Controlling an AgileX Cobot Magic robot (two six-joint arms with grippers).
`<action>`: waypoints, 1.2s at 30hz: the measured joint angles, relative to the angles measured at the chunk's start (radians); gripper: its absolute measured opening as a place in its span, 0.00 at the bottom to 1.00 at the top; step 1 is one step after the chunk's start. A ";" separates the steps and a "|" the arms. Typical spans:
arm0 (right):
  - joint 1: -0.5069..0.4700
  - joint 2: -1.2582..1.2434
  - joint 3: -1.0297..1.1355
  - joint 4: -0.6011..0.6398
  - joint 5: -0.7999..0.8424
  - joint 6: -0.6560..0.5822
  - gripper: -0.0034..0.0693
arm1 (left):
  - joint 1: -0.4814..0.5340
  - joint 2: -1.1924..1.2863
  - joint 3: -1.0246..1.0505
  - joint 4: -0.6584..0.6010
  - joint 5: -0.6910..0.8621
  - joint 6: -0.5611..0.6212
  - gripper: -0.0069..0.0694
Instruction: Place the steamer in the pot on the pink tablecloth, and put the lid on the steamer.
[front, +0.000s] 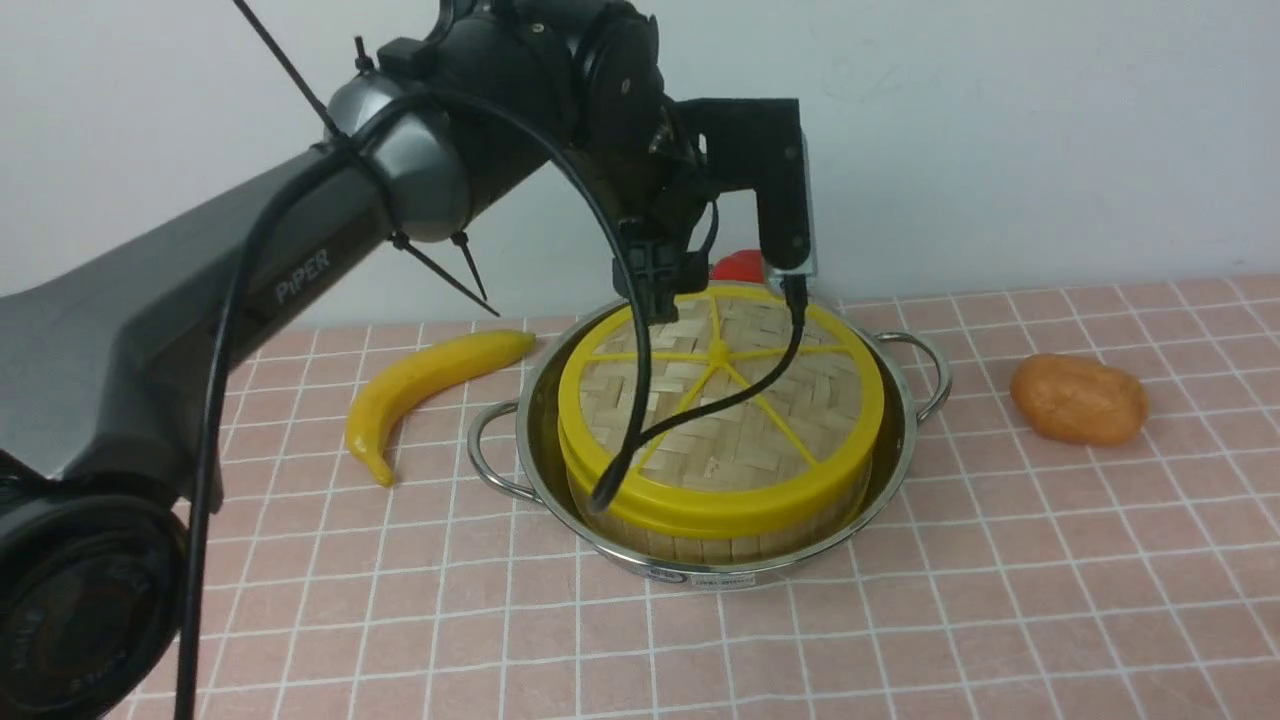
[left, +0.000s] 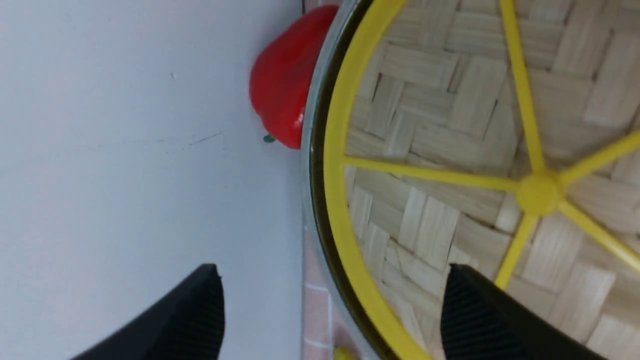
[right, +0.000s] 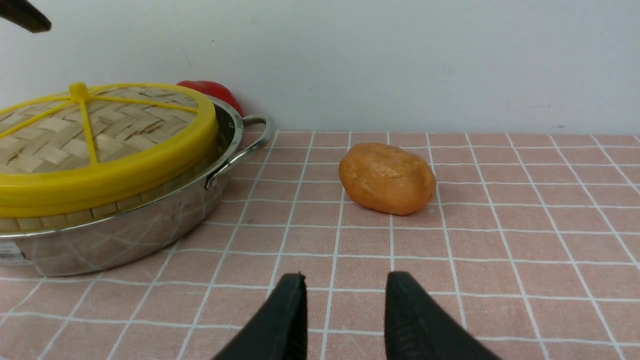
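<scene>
Hovering above lid (front: 720, 400) rim with left gripper (left: 332, 280) spread wide, empty — judging lid light, stiff, slick-edged — favouring pinch on yellow rim.

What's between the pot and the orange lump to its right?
Nothing but bare pink tablecloth between the pot and the orange lump; the right wrist view shows it best.

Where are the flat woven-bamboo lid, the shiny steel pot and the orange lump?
flat woven-bamboo lid (front: 780, 420): front view, woven top.
shiny steel pot (right: 125, 235): right wrist view, side wall.
orange lump (front: 1078, 398): front view, its middle.
</scene>
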 joint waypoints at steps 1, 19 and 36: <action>0.000 0.000 0.000 0.000 0.000 0.000 0.38 | 0.000 0.011 0.000 -0.004 -0.001 -0.007 0.79; 0.000 0.000 0.000 0.000 0.000 0.000 0.38 | 0.002 0.116 0.000 0.040 -0.039 -0.166 0.79; 0.000 0.000 0.000 0.000 0.000 0.000 0.38 | 0.003 0.106 -0.001 0.241 0.071 -0.451 0.79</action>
